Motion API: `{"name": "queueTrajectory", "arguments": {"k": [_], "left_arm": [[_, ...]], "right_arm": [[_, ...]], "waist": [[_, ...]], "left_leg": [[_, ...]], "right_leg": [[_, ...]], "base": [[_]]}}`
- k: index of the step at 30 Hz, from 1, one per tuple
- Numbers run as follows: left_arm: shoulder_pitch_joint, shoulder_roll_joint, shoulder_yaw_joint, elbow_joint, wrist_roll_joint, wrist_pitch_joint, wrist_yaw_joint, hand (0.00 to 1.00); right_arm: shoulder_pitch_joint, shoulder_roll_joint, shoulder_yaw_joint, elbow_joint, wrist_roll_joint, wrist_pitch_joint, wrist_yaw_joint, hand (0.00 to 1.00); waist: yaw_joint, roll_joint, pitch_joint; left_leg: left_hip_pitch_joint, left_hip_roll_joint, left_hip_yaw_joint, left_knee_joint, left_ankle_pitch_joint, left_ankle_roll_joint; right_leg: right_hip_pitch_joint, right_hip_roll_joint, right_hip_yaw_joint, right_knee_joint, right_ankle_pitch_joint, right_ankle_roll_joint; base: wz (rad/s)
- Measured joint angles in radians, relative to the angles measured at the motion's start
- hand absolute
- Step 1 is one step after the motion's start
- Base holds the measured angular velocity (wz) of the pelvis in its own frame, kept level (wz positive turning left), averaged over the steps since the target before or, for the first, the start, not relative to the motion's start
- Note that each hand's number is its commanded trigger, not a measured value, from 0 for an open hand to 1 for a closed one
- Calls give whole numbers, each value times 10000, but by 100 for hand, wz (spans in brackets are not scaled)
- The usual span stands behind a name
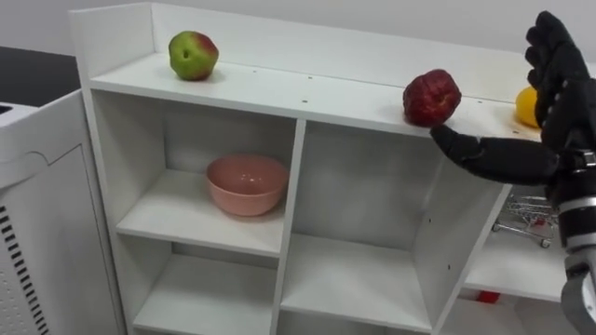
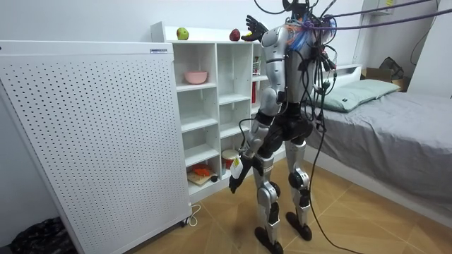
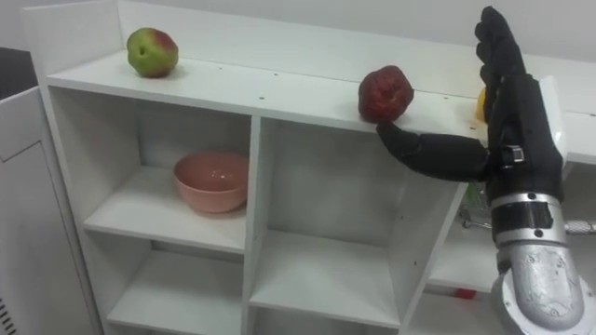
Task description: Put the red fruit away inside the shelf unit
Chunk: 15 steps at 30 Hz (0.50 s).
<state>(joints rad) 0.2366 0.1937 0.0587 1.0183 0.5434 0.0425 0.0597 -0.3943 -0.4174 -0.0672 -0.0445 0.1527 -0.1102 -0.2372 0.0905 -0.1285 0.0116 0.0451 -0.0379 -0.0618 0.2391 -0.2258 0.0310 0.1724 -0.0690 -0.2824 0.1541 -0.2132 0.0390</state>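
A dark red fruit [image 1: 431, 97] sits at the front edge of the white closet's top board [image 1: 307, 88]. My right hand [image 1: 559, 84] is open just right of it. The fingers stand upright and the thumb [image 1: 475, 154] reaches left, its tip right under the fruit at the board's edge. A green-red apple [image 1: 193, 55] rests at the top board's left end. An orange-yellow fruit [image 1: 527, 106] lies on the board, partly hidden behind my right hand. In the room view I stand facing the closet, and my left hand [image 2: 235, 176] hangs low by my side.
A pink bowl [image 1: 247, 183] stands in the upper left compartment. The neighbouring compartments are bare. A small wire cart [image 1: 526, 219] shows on a shelf at the right. A white perforated panel [image 2: 92, 141] stands left of the closet, and a bed [image 2: 395, 113] is to my right.
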Motion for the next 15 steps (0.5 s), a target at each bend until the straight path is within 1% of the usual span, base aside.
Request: {"name": "queueTrajectory", "arguments": {"k": [2,3,6,8,10,13,15], "left_arm": [[-6,26,-2,-85,117,9,-15,0],[-4,29,-2,-117,166,10,-16,0],[0,37,-1,-175,212,11,-13,0],[11,46,-2,-174,376,31,27,0],[15,48,-5,-175,440,48,73,0],[-14,60,-2,-176,501,205,178,0],[-23,81,-2,-176,502,229,189,0]], "right_arm": [[-3,-13,0,68,40,13,7,0],[-12,-24,1,97,32,20,12,0],[-422,-94,10,504,36,46,124,0],[-789,-303,44,845,42,69,292,0],[-930,-422,62,991,38,144,379,0],[-1040,-439,73,1373,331,171,545,0],[-1165,-439,79,1702,516,275,695,0]], "waist": [[-14,-4,-3],[-4,-4,-3],[-8,-5,-9],[2,-34,-30],[10,-74,-59],[14,-153,-115],[16,-167,-125]], "left_leg": [[-22,-7,-62,0,0,0],[-25,-7,-65,0,0,-1],[-20,-4,-60,-10,3,-5],[-4,-2,-62,-14,4,-6],[21,-5,-63,-9,6,-6],[43,-5,-68,-7,8,-5],[52,0,-76,-10,8,-4]], "right_leg": [[8,-9,-192,2,0,0],[6,-9,-222,3,0,0],[-2,-7,-223,2,0,0],[7,-3,-221,3,0,0],[7,-4,-218,1,0,0],[16,-7,-214,-11,0,0],[19,-9,-210,-12,0,0]], "base": [[7],[4],[0],[0],[0],[0],[0]]}}
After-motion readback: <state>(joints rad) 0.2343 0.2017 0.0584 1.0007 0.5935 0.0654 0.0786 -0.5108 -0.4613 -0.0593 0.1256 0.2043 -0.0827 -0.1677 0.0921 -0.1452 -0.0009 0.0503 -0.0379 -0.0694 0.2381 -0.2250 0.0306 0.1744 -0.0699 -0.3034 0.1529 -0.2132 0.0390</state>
